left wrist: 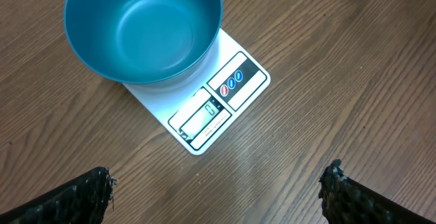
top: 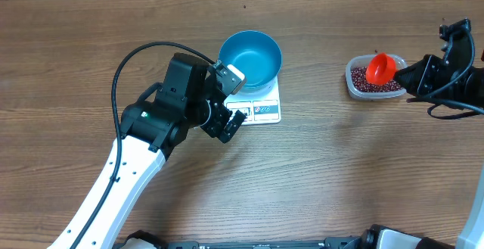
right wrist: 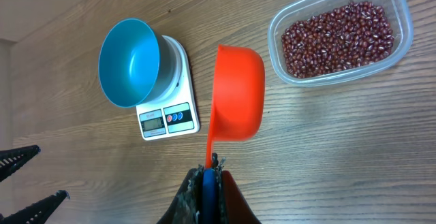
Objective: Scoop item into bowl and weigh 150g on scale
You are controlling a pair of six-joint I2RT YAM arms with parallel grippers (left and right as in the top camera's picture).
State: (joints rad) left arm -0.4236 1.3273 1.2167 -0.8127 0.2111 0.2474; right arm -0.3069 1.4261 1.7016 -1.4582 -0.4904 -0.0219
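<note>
The blue bowl [top: 250,56] [left wrist: 143,30] [right wrist: 129,62] stands empty on the white scale [top: 262,111] [left wrist: 225,94] [right wrist: 170,118]. Red-brown beans [top: 382,87] [right wrist: 338,39] lie in a clear tub at the right. My right gripper [top: 407,75] [right wrist: 211,176] is shut on the blue handle tip of the orange scoop [top: 380,68] [right wrist: 238,91], which hangs over the tub's left part, tilted. My left gripper [top: 233,122] [left wrist: 218,190] hovers open just in front of the scale, with nothing between its fingers.
The clear plastic tub [top: 350,79] [right wrist: 403,20] sits at the right of the wooden table [top: 325,173]. The left arm's black body [top: 170,109] and cable lie left of the scale.
</note>
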